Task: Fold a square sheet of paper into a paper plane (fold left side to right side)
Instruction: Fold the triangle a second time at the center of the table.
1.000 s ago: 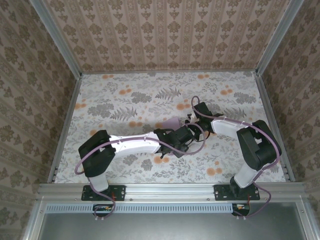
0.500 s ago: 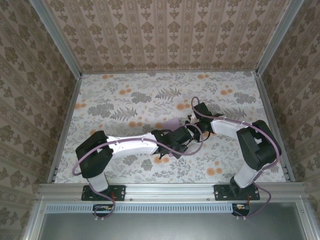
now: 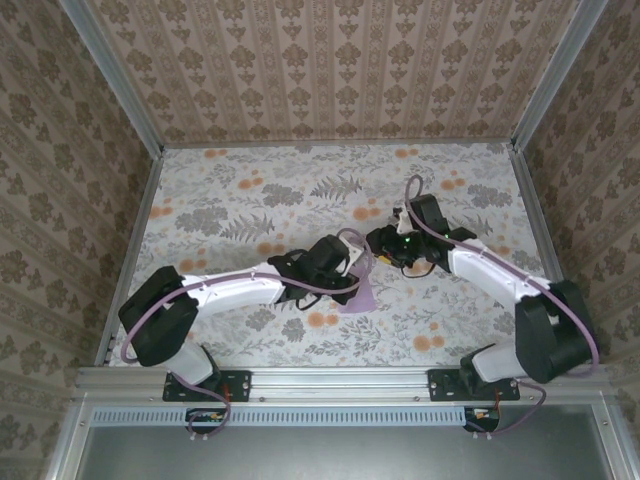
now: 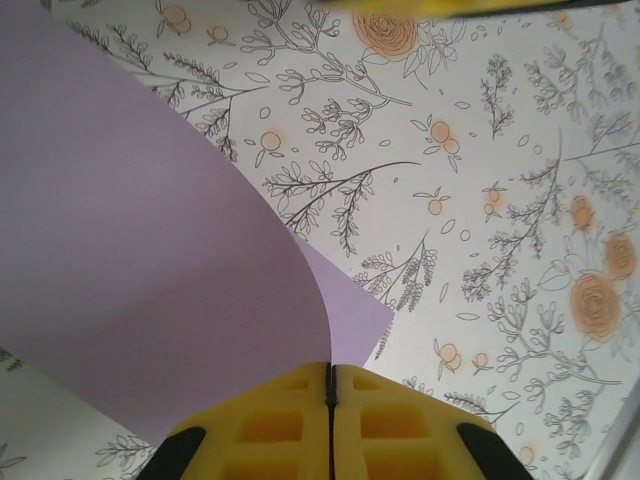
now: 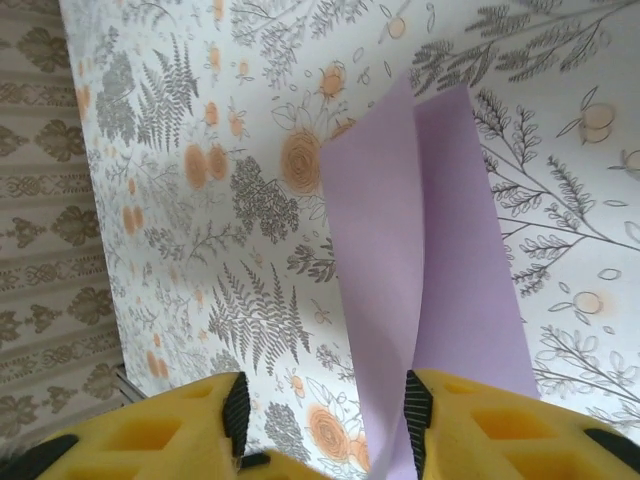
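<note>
Where the two arms meet near the middle of the floral-printed surface [image 3: 230, 200], the paper plane [image 3: 360, 297] shows from the top camera as a small pale lilac patch, just in front of both tools and slightly nearer the arm bases than the centre of the surface.

Left tool [image 3: 345, 278]: reached in from the left and set at the near-left edge of the paper. In the left wrist view the tool [image 4: 330, 372] has its two yellow fingers [image 4: 265, 425] pressed flat together, leaving a hairline seam, with an edge of the paper plane [image 4: 150, 250] caught in that seam. From the pinch the sheet rises and curves away in a broad arc, while a lower layer lies flat on the surface and ends in a corner just beyond.

Right tool [image 3: 380, 250]: just beyond the paper's far-right side. In the right wrist view the tool [image 5: 325, 400] has its yellow fingers [image 5: 150, 435] set moderately apart. The paper plane [image 5: 430, 260] appears here as a narrow strip with a lengthwise crease, one half raised. Its near end runs into the gap between the fingers, close to one inner pad; whether it touches that pad cannot be judged, but nothing is clamped.
</note>
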You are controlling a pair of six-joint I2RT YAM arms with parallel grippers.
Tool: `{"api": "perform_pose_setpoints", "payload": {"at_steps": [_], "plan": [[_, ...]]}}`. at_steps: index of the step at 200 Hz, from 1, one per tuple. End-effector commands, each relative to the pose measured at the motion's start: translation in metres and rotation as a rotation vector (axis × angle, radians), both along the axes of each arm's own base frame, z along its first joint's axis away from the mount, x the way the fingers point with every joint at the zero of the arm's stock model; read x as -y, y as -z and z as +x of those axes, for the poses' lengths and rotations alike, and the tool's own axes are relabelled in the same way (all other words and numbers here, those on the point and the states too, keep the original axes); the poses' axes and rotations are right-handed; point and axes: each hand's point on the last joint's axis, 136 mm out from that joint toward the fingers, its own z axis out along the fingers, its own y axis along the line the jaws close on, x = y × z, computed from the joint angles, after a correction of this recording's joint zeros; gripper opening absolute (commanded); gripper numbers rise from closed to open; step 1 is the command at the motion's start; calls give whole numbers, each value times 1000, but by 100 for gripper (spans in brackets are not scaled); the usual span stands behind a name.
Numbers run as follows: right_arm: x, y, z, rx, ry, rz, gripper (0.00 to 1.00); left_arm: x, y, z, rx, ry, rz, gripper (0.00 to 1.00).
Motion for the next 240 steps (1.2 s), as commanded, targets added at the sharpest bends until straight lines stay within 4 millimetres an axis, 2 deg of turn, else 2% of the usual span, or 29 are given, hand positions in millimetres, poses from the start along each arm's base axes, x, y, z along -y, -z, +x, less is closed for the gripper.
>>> {"api": "perform_pose_setpoints", "payload": {"at_steps": [1,60,83,152,168,171,178,240], "plan": [[14,12,-20,-3,11,-48,39,3,-6,-7,-86,-3,-106,8],[15,56,-65,-75,9,-51,7,-7,5,-6,-156,-34,-131,10],[8,69,-74,-101,-6,-70,0,-12,8,-2,-171,-58,-144,10],[-17,94,-84,-132,-79,-168,0,-20,16,3,-198,-86,-137,10],[-23,94,-85,-125,-97,-178,0,-22,18,4,-199,-94,-128,10],[-23,101,-87,-147,-101,-193,0,-23,18,4,-199,-96,-126,10],[-23,105,-87,-156,-104,-204,0,-24,19,5,-201,-100,-122,10],[-17,126,-100,-244,-119,-284,0,-33,29,8,-218,-113,-77,10]]}}
